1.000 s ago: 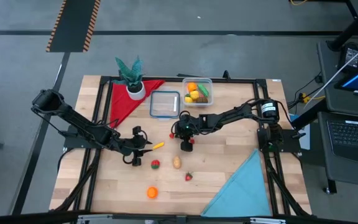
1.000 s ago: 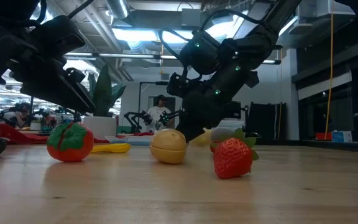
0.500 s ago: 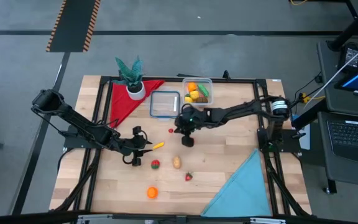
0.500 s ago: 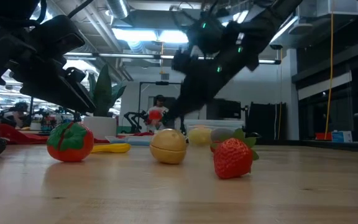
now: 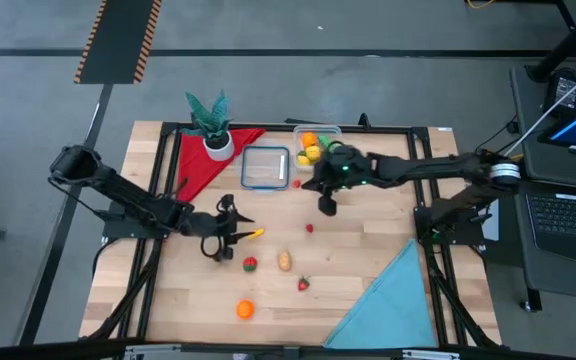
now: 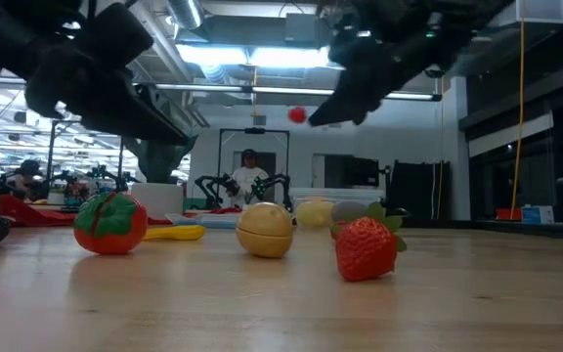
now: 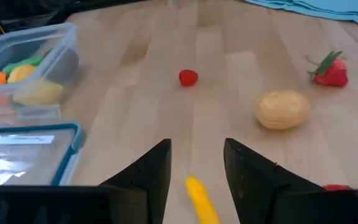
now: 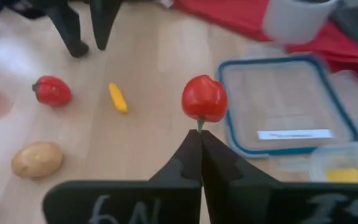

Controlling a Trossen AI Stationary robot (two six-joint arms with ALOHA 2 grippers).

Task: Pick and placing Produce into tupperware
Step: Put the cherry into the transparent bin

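My right gripper: clamped on the thin green stem of a small red fruit, lifted clear of the counter.
Where the fruit goes: the tupperware lies just beyond my right gripper, slightly toward the counter's back edge; by my judgement a short carry puts the fruit over its open top.
Nearer arm: my right one by far; my left is well apart from the tupperware.
Tupperware contents: orange, yellow and green pieces already inside.
In the way: the blue-rimmed lid lies flat just beside the tupperware, on its plant side; nothing blocks the carry.
My left gripper: fingers parted, grasping nothing, low over a yellow pepper well away from the tupperware.
Left on the counter: potato, strawberry, tomato, orange.
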